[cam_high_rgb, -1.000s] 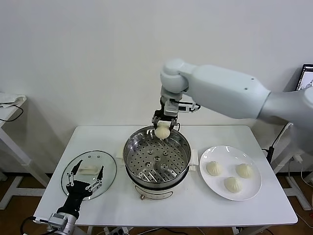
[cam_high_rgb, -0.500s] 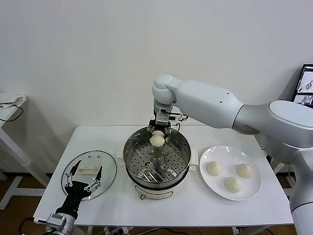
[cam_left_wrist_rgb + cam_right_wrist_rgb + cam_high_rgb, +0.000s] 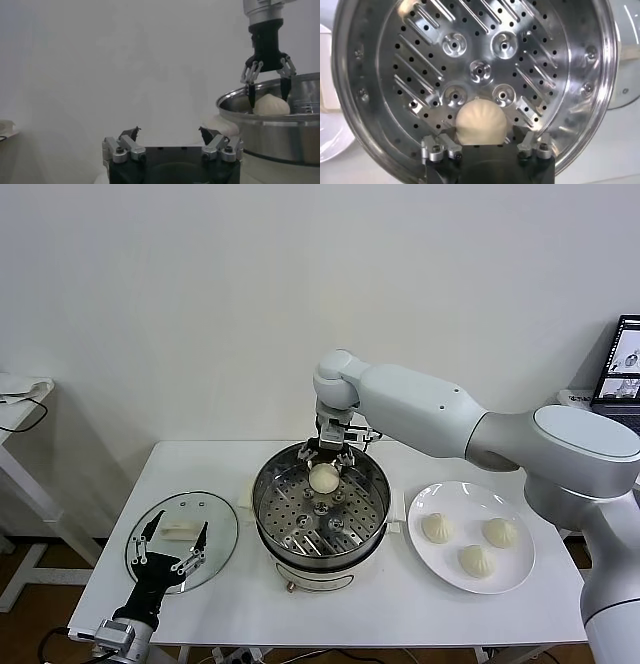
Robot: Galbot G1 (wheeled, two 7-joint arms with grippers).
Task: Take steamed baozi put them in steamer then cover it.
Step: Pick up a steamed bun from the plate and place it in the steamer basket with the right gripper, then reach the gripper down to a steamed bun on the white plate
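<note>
The steamer (image 3: 258,506) stands mid-table, its perforated tray (image 3: 480,67) bare except for one steamed baozi (image 3: 324,477) (image 3: 481,121) lying at the far side. My right gripper (image 3: 327,468) (image 3: 484,134) hangs just above that bun, open, its fingers spread on either side without gripping it; the left wrist view shows the same (image 3: 268,100). Three more baozi (image 3: 477,561) lie on the white plate (image 3: 470,499) at the right. The glass cover (image 3: 218,529) lies flat at the left, white handle (image 3: 181,531) up. My left gripper (image 3: 178,536) (image 3: 169,131) hovers open over its near edge, holding nothing.
A white wall runs close behind the table. A small side table (image 3: 20,399) stands off to the left and a monitor (image 3: 625,354) at the far right. The big white right arm (image 3: 440,409) reaches across above the table's back right.
My right gripper came down into the steamer with the bun and then opened, leaving the bun on the tray. The left arm stayed put.
</note>
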